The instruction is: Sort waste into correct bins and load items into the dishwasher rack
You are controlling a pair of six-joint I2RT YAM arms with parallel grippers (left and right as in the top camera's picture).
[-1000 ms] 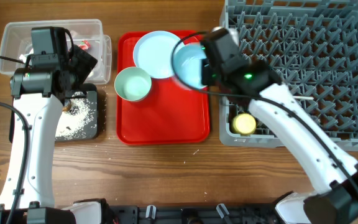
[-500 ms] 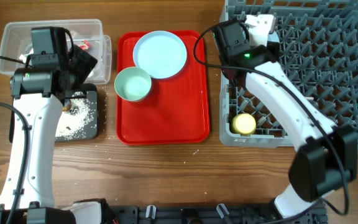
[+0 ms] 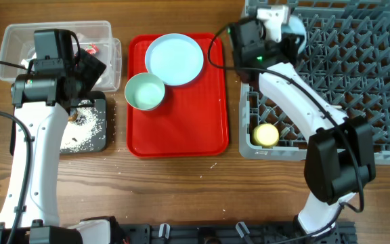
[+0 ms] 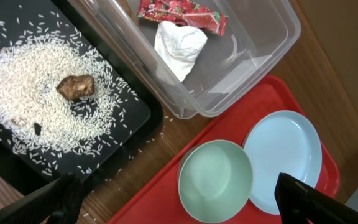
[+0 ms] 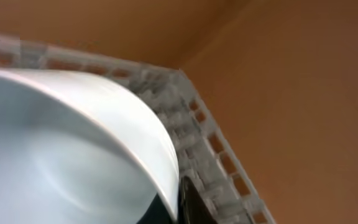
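Pale blue crockery, part-way through sorting. The right claw (image 3: 280,26) is clamped on the rim of the light blue bowl (image 5: 73,155) and holds it over the far left corner of the grey rack (image 3: 317,153), not yet let go. The yellow cup (image 3: 265,134) stands in the rack's near left corner. The left claw (image 4: 174,186), spread wide and empty, hovers above the bins. Judged done: the red wrapper (image 4: 182,12) and tissue (image 4: 178,43) lie in the clear tub (image 4: 272,37); rice (image 4: 36,81) and a brown scrap (image 4: 75,86) lie on the black tray (image 4: 126,115). Judged left: the round plate (image 3: 174,59) and green bowl (image 3: 144,91), side by side on the red tray (image 3: 181,135). The spoon cannot be made out.
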